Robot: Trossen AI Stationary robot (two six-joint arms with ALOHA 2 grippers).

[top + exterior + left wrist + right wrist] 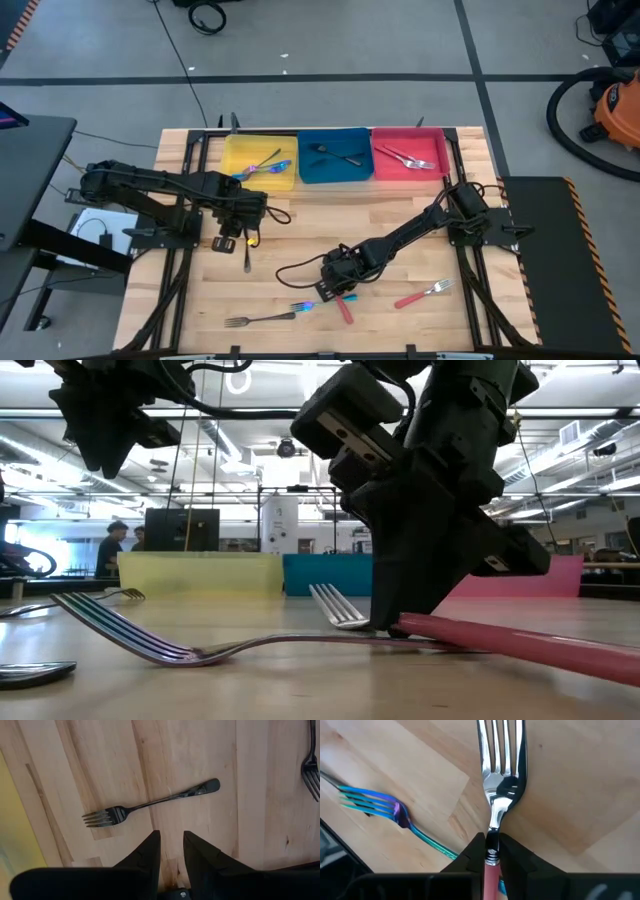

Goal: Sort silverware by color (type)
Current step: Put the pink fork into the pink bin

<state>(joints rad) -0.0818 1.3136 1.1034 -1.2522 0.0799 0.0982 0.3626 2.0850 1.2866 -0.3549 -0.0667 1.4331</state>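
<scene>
My right gripper [491, 851] is low over the table's near middle [335, 287], part open around a pink-handled silver fork [500, 765]. An iridescent fork [375, 802] lies flat beside it [300, 307]. My left gripper [171, 845] hovers at the table's left [228, 241] with a narrow gap between its fingers, just short of a black fork [150, 802] lying flat on the wood [247, 258]. Another dark fork [260, 319] and a second pink-handled fork [425, 293] lie near the near edge. My right gripper straddles the pink-handled fork with its two fingers where the silver neck meets the pink handle [491, 855]. The fingers come from above, slanting down. The fork lies level at the table top, tines [335, 605] out ahead and the pink handle [520, 645] trailing behind.
Three trays stand in a row at the far edge: yellow [235, 150] with iridescent pieces, blue [310, 170] with a dark fork, red [380, 170] with silver forks. Bare wood lies between the arms and the trays. People show in the room beyond the table.
</scene>
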